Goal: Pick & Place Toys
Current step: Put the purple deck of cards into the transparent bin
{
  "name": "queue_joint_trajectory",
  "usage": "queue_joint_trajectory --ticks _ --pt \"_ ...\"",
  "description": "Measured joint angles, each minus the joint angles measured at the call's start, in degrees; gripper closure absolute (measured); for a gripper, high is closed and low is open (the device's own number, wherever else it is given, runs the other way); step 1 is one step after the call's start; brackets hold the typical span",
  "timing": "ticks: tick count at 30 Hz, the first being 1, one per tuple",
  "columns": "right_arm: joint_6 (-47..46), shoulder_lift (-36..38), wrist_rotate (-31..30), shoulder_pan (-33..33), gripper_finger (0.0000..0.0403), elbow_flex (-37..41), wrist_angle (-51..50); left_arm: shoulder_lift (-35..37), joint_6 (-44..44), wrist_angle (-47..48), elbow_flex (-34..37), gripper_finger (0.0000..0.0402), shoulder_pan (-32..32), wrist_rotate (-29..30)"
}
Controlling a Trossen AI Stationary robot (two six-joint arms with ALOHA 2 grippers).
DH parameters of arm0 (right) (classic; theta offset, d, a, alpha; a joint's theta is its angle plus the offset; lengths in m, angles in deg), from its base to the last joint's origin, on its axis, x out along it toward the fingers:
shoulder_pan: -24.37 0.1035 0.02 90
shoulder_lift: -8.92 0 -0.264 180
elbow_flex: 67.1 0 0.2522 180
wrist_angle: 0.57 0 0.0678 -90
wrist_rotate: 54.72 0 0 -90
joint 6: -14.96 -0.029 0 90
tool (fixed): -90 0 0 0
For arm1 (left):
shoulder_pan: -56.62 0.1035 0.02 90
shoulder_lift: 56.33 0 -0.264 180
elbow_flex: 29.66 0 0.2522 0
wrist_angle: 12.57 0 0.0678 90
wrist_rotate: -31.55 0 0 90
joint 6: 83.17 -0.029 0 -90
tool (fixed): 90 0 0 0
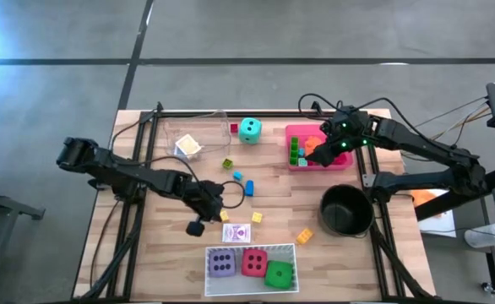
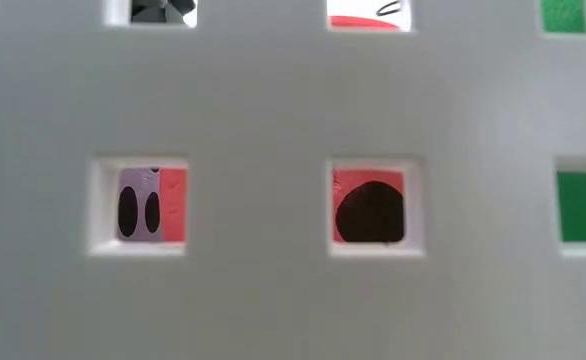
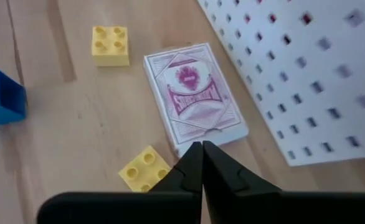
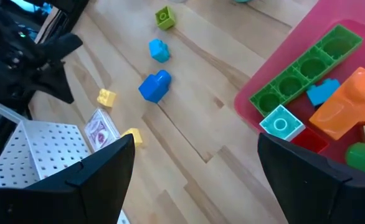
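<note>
We see the left gripper (image 3: 201,163) pinched together, empty, tips at the near end of the card deck (image 3: 195,96), which lies flat on the bench just beside the white tray (image 3: 307,74). Light, stiff, slick; we judge gripping across its long edges best. Right gripper (image 4: 195,162) spread apart above the pink tray (image 4: 276,68).

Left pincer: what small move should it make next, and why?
Probably open again and reposition over the card deck. The left pincer is shut just at the deck's near edge with nothing visible between its fingers, so it seems to have closed empty. A yellow block lies right beside it.
</note>
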Motion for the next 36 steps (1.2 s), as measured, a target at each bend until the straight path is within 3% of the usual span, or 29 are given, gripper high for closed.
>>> queue_joint_trajectory --ticks 7,23,36 --pt "-0.31 0.00 0.01 0.00 0.0074 0.00 -0.04 -4.31 -3.87 -3.03 -0.11 0.0399 0.22 -4.92" --pt "-0.90 0.00 0.16 0.00 0.0074 0.00 -0.53 -11.81 -5.78 -10.85 -0.50 0.0398 1.66 -7.88" --pt "-1.57 0.07 0.17 0.00 0.0074 0.00 -1.57 -14.64 -6.00 -11.20 -0.43 0.0398 1.75 -7.93"
